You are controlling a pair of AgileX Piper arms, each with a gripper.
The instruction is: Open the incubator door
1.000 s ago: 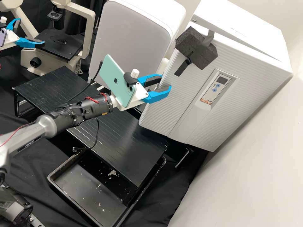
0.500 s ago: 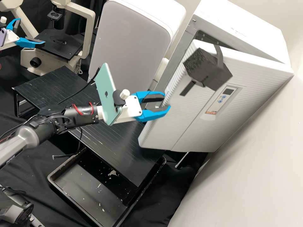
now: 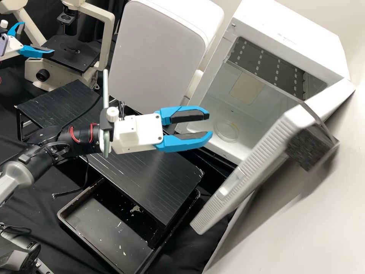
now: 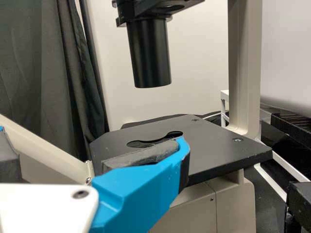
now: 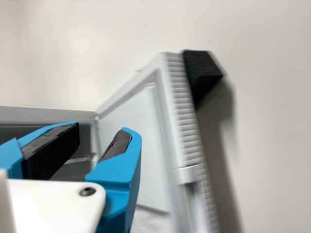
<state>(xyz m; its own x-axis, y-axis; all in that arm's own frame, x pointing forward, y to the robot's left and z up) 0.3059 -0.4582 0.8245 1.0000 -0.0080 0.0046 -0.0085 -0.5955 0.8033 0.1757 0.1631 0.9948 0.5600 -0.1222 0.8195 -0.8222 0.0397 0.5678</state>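
The incubator (image 3: 289, 34) stands at the right, and its door (image 3: 251, 167) is swung wide open, its free edge out toward the near side and its far end by the right side of the body. A black block (image 3: 311, 148) sits on the door's outer face, with a strap over the door's edge. Inside, a round clear dish (image 3: 226, 131) lies on the floor, below a dark panel (image 3: 277, 72) with rows of pale marks.

The right gripper (image 3: 209, 126) is left of the opening, above the black stand (image 3: 152, 171). Its two fingers are spread with nothing between them, and their tips point right; it is apart from the door. A phone (image 3: 105, 91) is mounted upright behind it, seen edge-on. The right wrist view shows the open door beyond the fingers.

The left gripper (image 3: 38, 37) is at the far left, its fingers also spread and holding nothing, close to the dark stage (image 3: 72, 57) of the microscope (image 3: 106, 38). Another phone (image 3: 3, 45) is mounted on it.

A pale grey cabinet (image 3: 156, 53) stands between microscope and incubator. A black tray (image 3: 110, 232) lies at the near side, partly under the stand.
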